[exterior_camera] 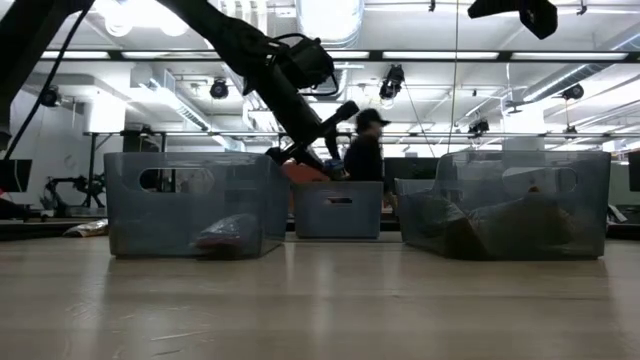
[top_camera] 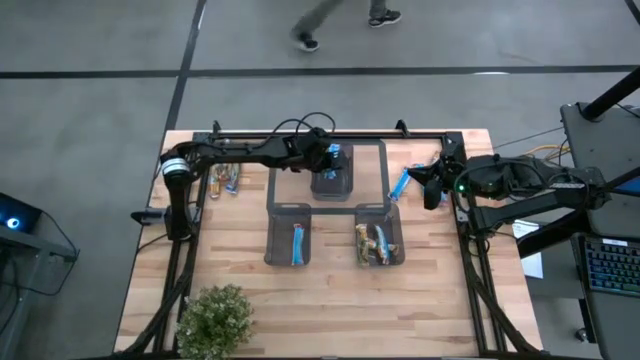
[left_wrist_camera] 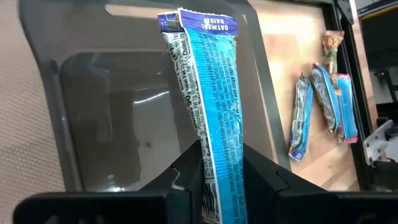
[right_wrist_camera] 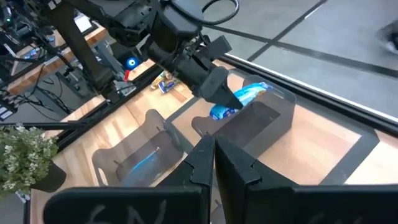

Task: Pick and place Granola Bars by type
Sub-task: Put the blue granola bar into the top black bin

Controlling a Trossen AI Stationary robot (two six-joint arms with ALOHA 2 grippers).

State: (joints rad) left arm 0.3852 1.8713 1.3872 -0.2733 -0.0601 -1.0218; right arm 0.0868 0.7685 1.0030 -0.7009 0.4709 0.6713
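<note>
Closest to our left wrist camera, the left gripper (left_wrist_camera: 219, 171) is clamped on a bright blue granola bar (left_wrist_camera: 211, 106), one dark finger pressed to each side of the wrapper's lower part. We see a slim foil packet, sky blue with fine white print, a darker blue band at its free end and a crimped seam; on that band we read "OATMEAL RAISIN". The bar's long axis runs straight out from between the fingers, its free end pointing away from the gripper, over the far smoky plastic bin (left_wrist_camera: 149, 106). From above, we find this gripper and bar (top_camera: 336, 158) over that bin (top_camera: 331, 188) at the back centre of the wooden table (top_camera: 320, 300). Two more bins sit nearer the front: the left one (top_camera: 289, 232) holds a single blue bar (top_camera: 297, 244) lying lengthwise front to back, the right one (top_camera: 379, 234) a jumble of brownish-gold bars (top_camera: 371, 243) and a light blue one. Loose bars lie near the table's back right (top_camera: 402, 182) and back left (top_camera: 228, 180). Our right gripper (right_wrist_camera: 214, 163) waits above the table's right edge with its fingers pressed together, empty. A potted plant (top_camera: 214, 319) stands at the front left.
</note>
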